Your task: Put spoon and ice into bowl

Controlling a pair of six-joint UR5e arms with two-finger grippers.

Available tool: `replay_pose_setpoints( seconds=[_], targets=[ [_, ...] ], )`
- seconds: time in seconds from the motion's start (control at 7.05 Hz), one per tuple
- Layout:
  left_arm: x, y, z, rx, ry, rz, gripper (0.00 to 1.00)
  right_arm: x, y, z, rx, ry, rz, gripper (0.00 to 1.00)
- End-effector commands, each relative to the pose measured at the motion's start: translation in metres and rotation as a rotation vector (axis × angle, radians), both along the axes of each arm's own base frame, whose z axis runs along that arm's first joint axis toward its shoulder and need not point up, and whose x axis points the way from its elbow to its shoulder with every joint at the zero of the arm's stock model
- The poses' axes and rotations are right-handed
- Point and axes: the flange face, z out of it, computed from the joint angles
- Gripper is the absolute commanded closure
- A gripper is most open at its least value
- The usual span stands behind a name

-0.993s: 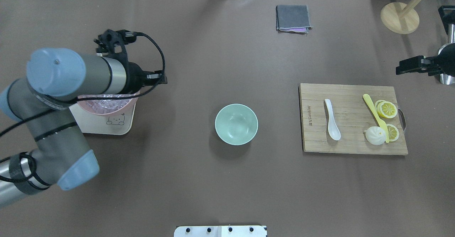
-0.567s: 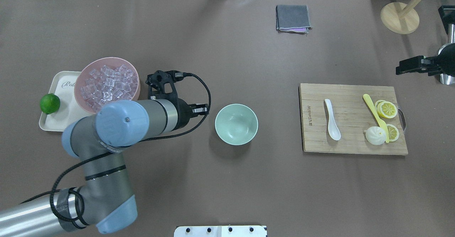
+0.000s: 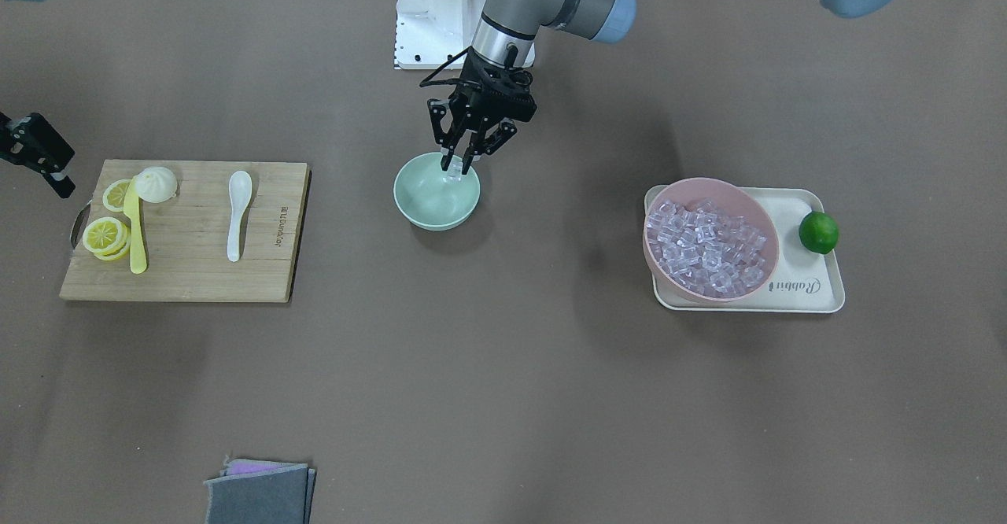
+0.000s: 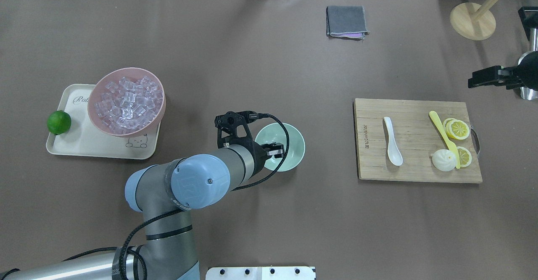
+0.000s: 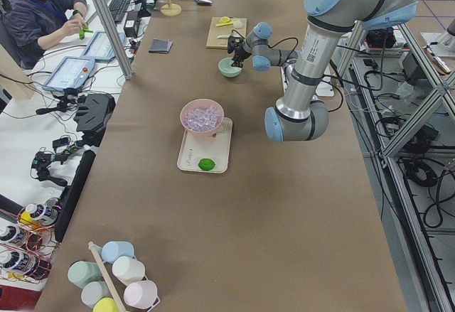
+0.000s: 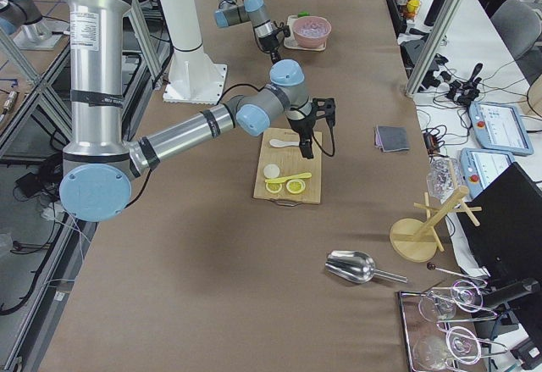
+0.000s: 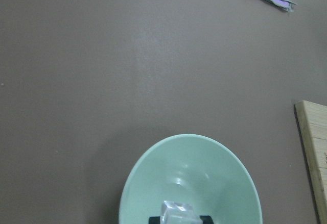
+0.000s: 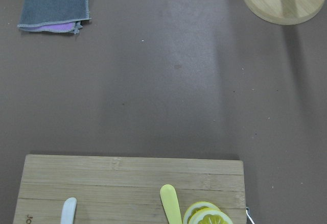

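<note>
Hovering over the bowl [image 3: 437,220], my left gripper [image 3: 456,167] clamps one ice cube [image 7: 178,214] — spoon [image 3: 236,217] lies on the board [image 3: 189,272]; right gripper [image 4: 473,81] apart or together, I cannot tell

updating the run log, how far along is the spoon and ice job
Done: nothing yet; the mint bowl shows no ice or spoon inside. In hand: the left tool is shut on one ice cube, poised over the bowl. Left: release that cube, perhaps fetch more from the pink bowl, and move the white spoon, which lies untouched on the cutting board.
</note>
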Motion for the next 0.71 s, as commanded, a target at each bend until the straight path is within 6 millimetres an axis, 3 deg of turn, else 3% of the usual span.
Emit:
replay_pose_setpoints(
  seconds=[0.0, 0.14, 0.28, 0.43, 0.57],
  targets=[
    [0.0086, -0.0017, 0.0049, -0.004, -0.014, -0.002, 1.0, 0.0, 0.0, -0.0002, 0.002, 0.0, 0.0, 0.0],
    [0.0086, -0.0017, 0.0049, -0.004, -0.014, -0.002, 0.97, -0.0002, -0.0003, -0.0009, 0.003, -0.001, 0.0, 0.0],
    [0.0085, -0.0017, 0.0047, -0.001, -0.014, -0.001, 0.73, -0.0004, -0.0007, -0.0014, 0.003, -0.001, 0.0, 0.0],
    [0.0079, -0.0016, 0.0028, 0.002, -0.011, -0.001, 0.37, -0.0004, -0.0007, -0.0014, 0.003, -0.001, 0.0, 0.0],
    [0.0069, -0.0024, 0.0026, 0.009, -0.005, -0.011, 0.27, -0.0005, -0.0006, -0.0017, 0.004, -0.003, -0.001, 0.0]
  ],
)
